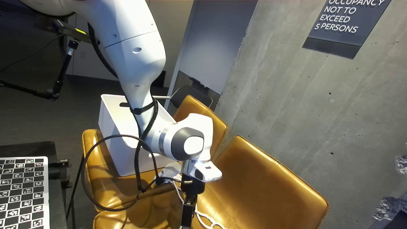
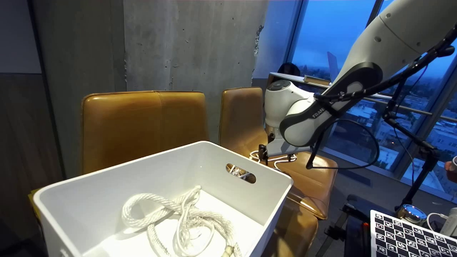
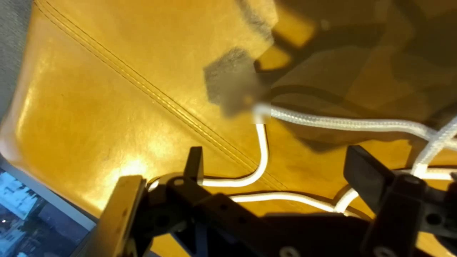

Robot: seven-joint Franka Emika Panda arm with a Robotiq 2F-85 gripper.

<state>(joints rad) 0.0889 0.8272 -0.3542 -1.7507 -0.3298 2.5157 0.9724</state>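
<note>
My gripper (image 3: 275, 160) stands wide open in the wrist view, pointing down over a tan leather chair (image 3: 107, 117). A white braided cord (image 3: 342, 123) lies in loose bends on the leather. Its strands pass below and between the fingers (image 3: 364, 171), and nothing is gripped. In an exterior view the gripper (image 1: 188, 213) hangs low over the chair (image 1: 273, 178), its tips cut off by the frame edge. The cord (image 2: 285, 160) shows beside the gripper (image 2: 263, 153) in an exterior view. Whether the fingertips touch the leather I cannot tell.
A white box (image 2: 107, 182) stands on a neighbouring tan chair (image 2: 142, 125), with thick white rope (image 2: 214, 216) inside. The arm's black cable (image 1: 86, 165) loops out beside it. A checkered board (image 1: 22, 190) lies on a dark stand. Behind the chairs rises a concrete wall (image 1: 302, 105).
</note>
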